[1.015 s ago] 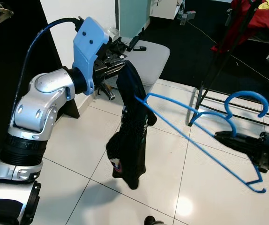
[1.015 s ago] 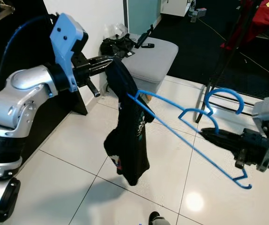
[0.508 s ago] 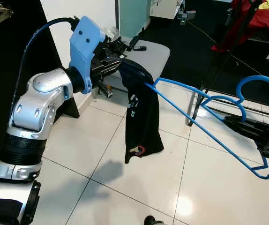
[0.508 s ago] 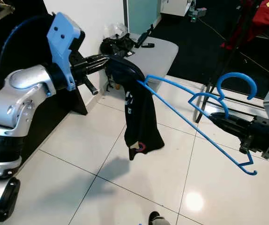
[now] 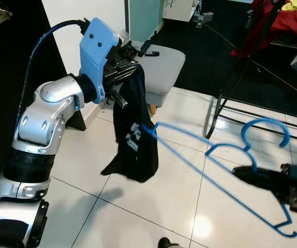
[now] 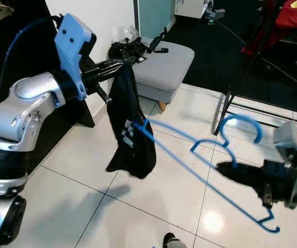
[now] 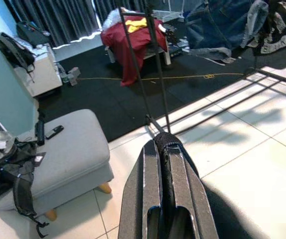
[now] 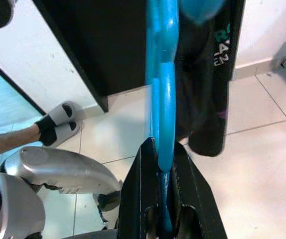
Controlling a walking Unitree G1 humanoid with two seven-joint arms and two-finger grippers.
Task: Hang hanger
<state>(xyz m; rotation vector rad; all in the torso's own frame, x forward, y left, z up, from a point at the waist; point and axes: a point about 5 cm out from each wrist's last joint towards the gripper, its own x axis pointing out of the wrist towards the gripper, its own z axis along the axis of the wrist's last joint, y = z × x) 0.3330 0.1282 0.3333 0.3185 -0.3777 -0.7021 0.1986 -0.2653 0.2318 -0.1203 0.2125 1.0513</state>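
- The step in hand looks like getting the dark garment [image 5: 133, 139] onto the blue hanger [image 5: 216, 170]; the hanging itself is not yet done.
- The left end effector [image 5: 129, 70] is held up high, and its two black fingers are pinched together on the top edge of the garment, as seen in the left wrist view.
- The garment hangs down below the left end effector as soft, floppy, dark cloth with small pale print on it.
- The right end effector [image 6: 226, 169] is held low, and its fingers are clamped on the hanger near the neck, just under the curved hook.
- The hanger is thin, hard, smooth blue plastic, shaped like a triangle, and it looks blurred.
- The far tip of the hanger reaches away from the right end effector and is in front of the cloth.
- Next, the hanger arm likely needs to be slid inside the garment, and then the hook carried to the black clothes rack [image 5: 236, 72] beyond the right end effector.
- A grey padded stool [image 5: 161, 64] is seen behind the left end effector, on shiny white floor tiles [image 5: 153, 206].
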